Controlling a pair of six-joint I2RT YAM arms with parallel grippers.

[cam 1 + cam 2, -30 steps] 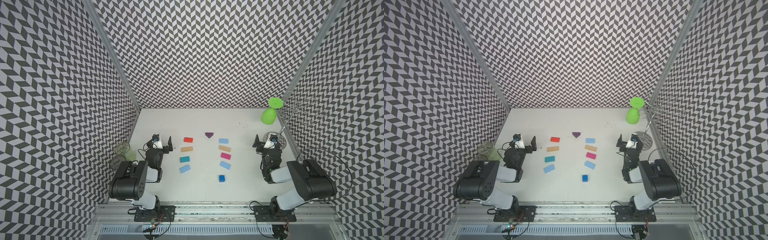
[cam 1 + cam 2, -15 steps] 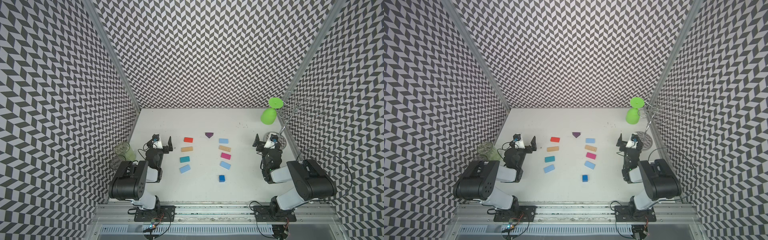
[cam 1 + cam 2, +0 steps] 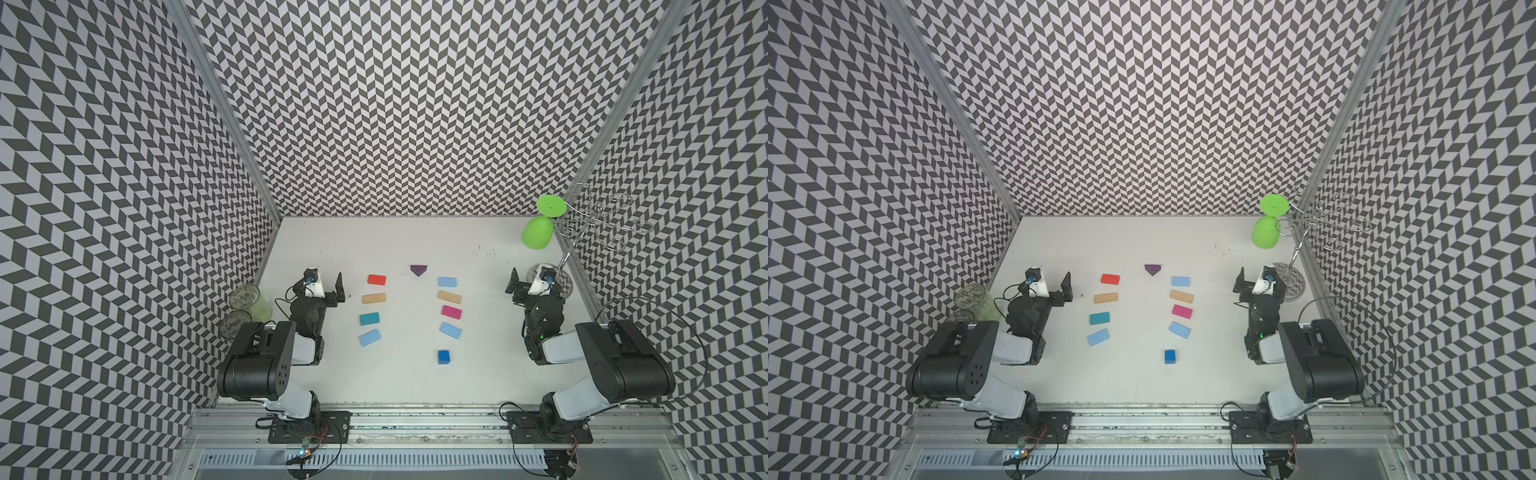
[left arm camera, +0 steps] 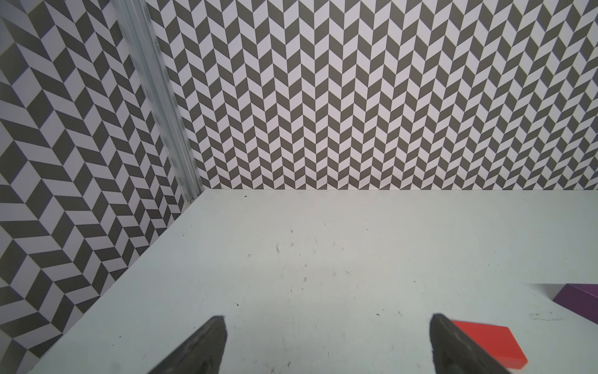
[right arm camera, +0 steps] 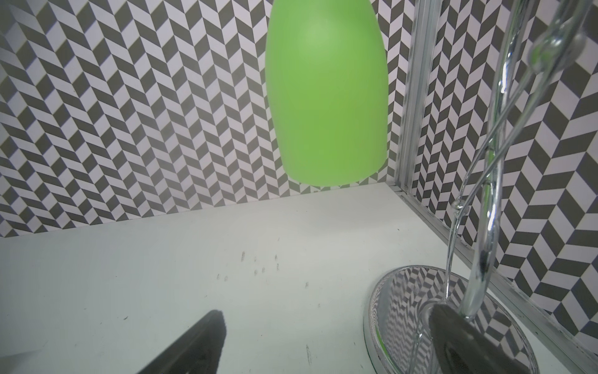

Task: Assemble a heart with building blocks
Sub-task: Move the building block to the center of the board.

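Note:
The building blocks lie apart on the white table [image 3: 399, 382] in two columns. The left column holds a red [image 3: 376, 279], a tan [image 3: 373, 298], a teal [image 3: 369, 318] and a light blue block [image 3: 370, 337]. The right column holds light blue [image 3: 447, 282], tan [image 3: 449, 297], magenta [image 3: 451, 311] and light blue [image 3: 450, 331] blocks. A purple triangle [image 3: 418, 270] sits at the far middle, and a blue cube [image 3: 444, 356] sits nearest the front. No closed heart shows. My left gripper [image 3: 325, 286] [image 4: 327, 320] is open and empty, left of the red block [image 4: 485, 343]. My right gripper [image 3: 528, 284] [image 5: 326, 312] is open and empty, right of the blocks.
A green goblet [image 3: 538, 235] [image 5: 326, 97] hangs upside down from a chrome rack [image 3: 594, 220]. The rack's round base [image 5: 404, 307] lies beside my right gripper's outer finger. Two clear tumblers [image 3: 245, 297] stand by the left wall, behind my left arm. Patterned walls enclose three sides.

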